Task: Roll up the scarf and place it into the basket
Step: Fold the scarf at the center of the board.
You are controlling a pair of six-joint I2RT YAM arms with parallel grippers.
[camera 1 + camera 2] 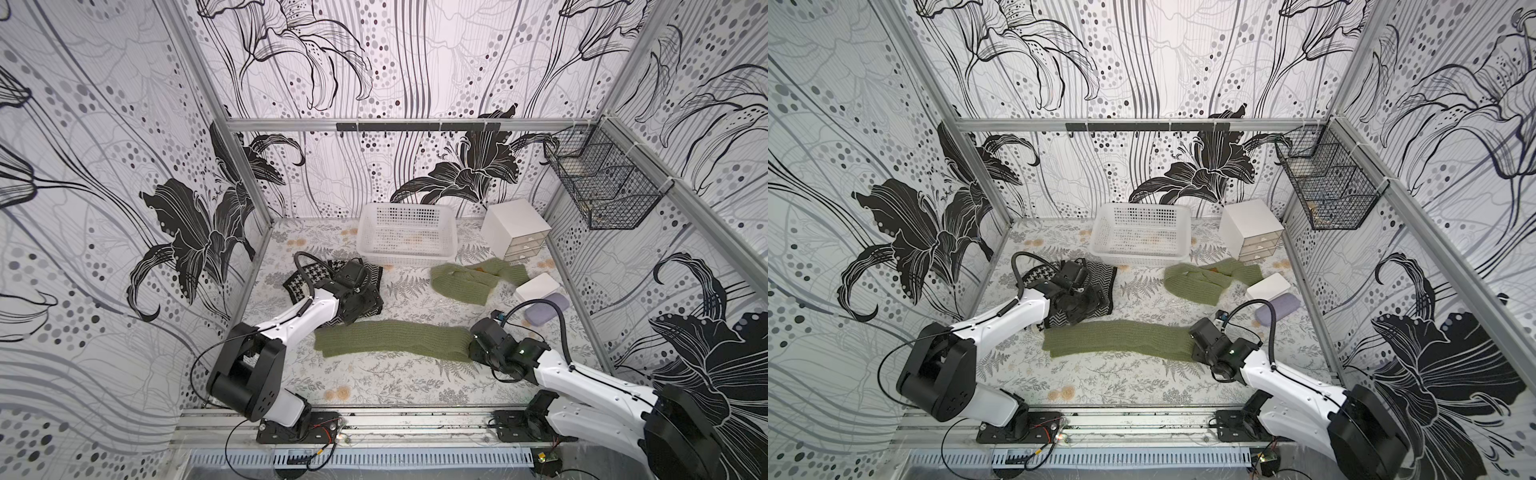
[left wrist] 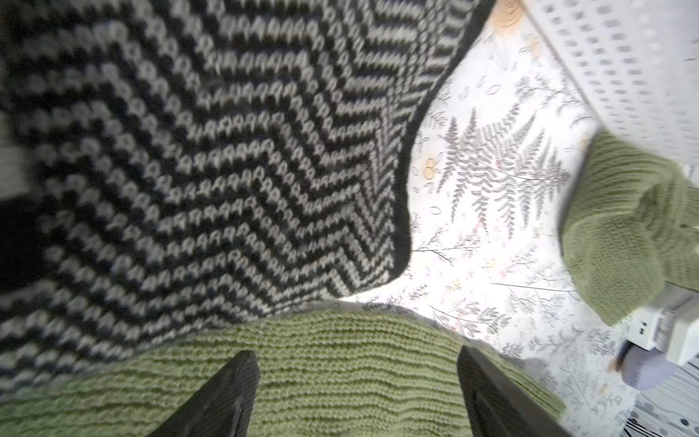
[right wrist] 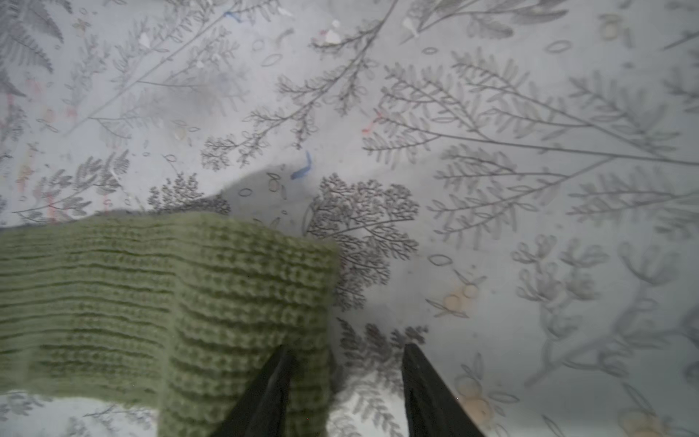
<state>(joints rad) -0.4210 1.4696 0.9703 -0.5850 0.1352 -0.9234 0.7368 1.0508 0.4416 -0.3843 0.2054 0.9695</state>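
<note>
The long green knitted scarf (image 1: 390, 338) (image 1: 1117, 338) lies flat along the front of the table. My right gripper (image 1: 473, 347) (image 3: 348, 352) is at its right end and is closing; one finger rests over the scarf's (image 3: 151, 302) folded corner, the other over the tablecloth. My left gripper (image 1: 353, 311) (image 2: 357, 363) hovers open above the scarf's (image 2: 340, 348) far edge near its left end, with nothing held. The white perforated basket (image 1: 407, 259) (image 1: 1138, 257) stands at the back centre.
A black-and-white knitted scarf (image 1: 316, 274) (image 2: 189, 151) lies under the left arm. A second green scarf (image 1: 469, 278) is crumpled in front of the basket. On the right are a white drawer box (image 1: 515, 228), a small white box (image 1: 536, 286), a lilac pouch (image 1: 544, 309) and a wall-hung black wire basket (image 1: 602, 187).
</note>
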